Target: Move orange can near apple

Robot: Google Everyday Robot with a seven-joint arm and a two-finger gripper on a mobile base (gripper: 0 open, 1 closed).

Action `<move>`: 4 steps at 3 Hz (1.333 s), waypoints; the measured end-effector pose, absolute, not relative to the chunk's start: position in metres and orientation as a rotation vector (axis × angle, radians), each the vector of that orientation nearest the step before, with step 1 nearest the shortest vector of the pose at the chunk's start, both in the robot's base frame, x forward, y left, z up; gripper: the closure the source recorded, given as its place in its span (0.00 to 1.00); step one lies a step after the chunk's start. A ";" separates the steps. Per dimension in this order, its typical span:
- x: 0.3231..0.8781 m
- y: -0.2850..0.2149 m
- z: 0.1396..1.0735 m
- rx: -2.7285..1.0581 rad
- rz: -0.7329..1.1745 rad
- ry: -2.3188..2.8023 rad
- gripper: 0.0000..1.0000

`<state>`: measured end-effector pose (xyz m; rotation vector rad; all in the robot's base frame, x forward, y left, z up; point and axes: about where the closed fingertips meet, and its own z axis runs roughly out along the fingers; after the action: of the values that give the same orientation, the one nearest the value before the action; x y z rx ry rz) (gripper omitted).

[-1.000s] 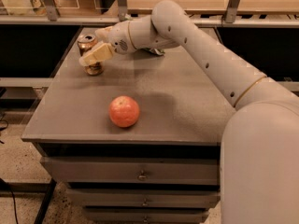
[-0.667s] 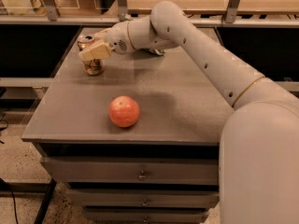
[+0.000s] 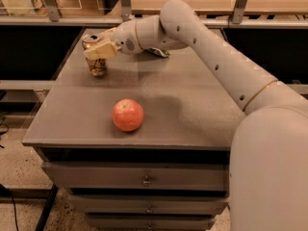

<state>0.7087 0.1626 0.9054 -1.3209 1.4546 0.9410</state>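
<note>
Reaching in from 3 o'clock over the bench [image 3: 192, 109] and clamping the pincer [image 3: 98, 51] on the upper part of the orange can [image 3: 97, 67], one pale finger [image 3: 105, 49] lying across just under its silver top. Holding the can upright at the bench's 10 o'clock corner, base hard to tell as touching or not. Showing the apple [image 3: 128, 114] resting well apart, at 5 o'clock from the can, near the front edge. Half hiding a green and white snack bag [image 3: 159, 53] behind the arm at 3 o'clock from the pincer

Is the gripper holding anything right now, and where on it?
The gripper holds the can by its upper side, just under the rim, at the far left of the table.
</note>
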 end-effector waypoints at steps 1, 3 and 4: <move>0.699 0.138 0.915 -1.297 0.910 1.474 1.00; 0.657 0.078 0.915 -1.216 0.842 1.560 1.00; 0.637 0.056 0.906 -1.172 0.863 1.575 1.00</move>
<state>0.6371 0.0562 0.9063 -1.1723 1.5751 0.8634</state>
